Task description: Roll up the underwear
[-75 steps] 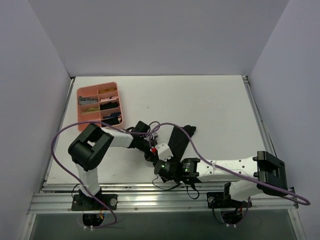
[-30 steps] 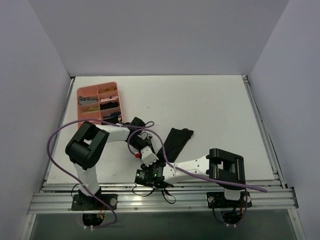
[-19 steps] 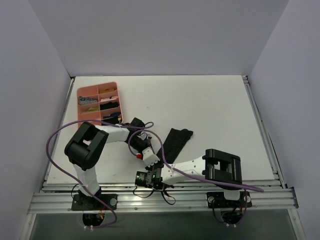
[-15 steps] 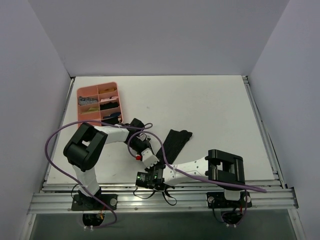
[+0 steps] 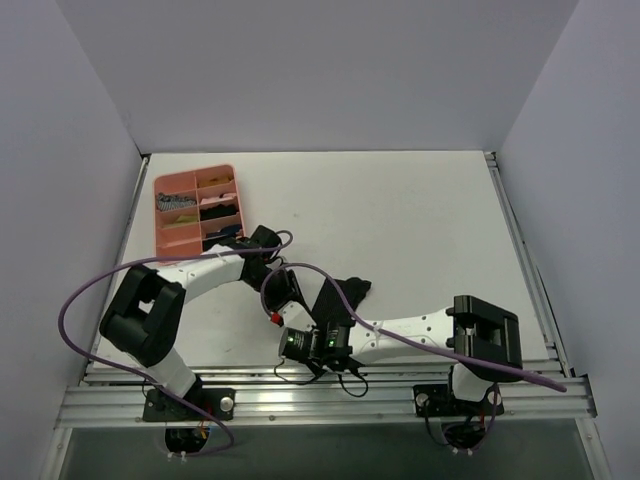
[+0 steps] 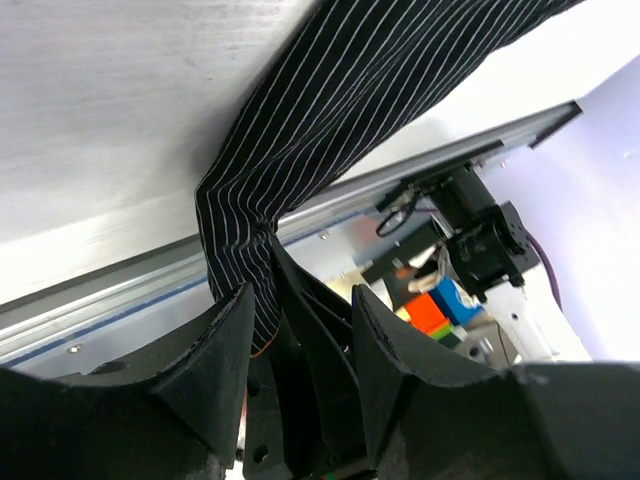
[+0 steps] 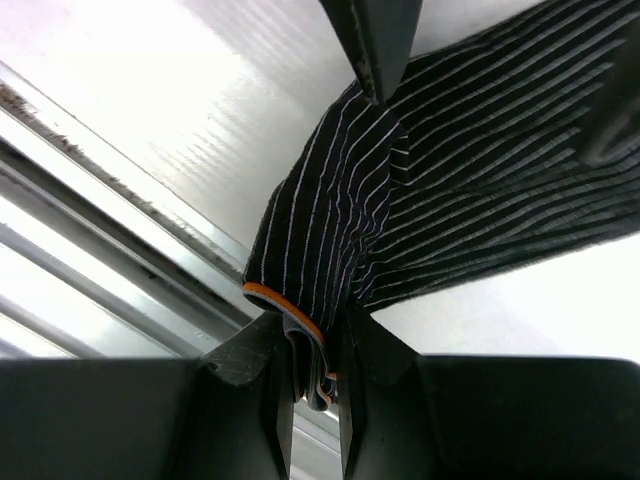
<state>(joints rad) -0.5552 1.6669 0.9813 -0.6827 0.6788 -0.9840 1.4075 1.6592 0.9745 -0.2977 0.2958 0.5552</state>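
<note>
The underwear (image 5: 345, 293), black with thin white stripes and an orange band, lies near the table's front edge. My right gripper (image 7: 312, 370) is shut on its bunched end, and the orange band (image 7: 300, 318) folds between the fingers. The rest of the underwear (image 7: 480, 150) trails away over the table. My left gripper (image 6: 300, 320) stands open near the right gripper's fingers and the pinched fabric (image 6: 240, 250); its pads are off the cloth. In the top view the left gripper (image 5: 297, 312) and right gripper (image 5: 322, 328) meet at the garment's near end.
A pink divided tray (image 5: 195, 172) with small items stands at the back left. The aluminium rail (image 5: 250, 395) runs along the near edge, right under the grippers. Purple cables (image 5: 90, 290) loop over both arms. Grey walls close off three sides.
My left gripper has opened and let go of the fabric. My right gripper has shut on the underwear's near end, and the garment has shifted slightly left and bunched up.
</note>
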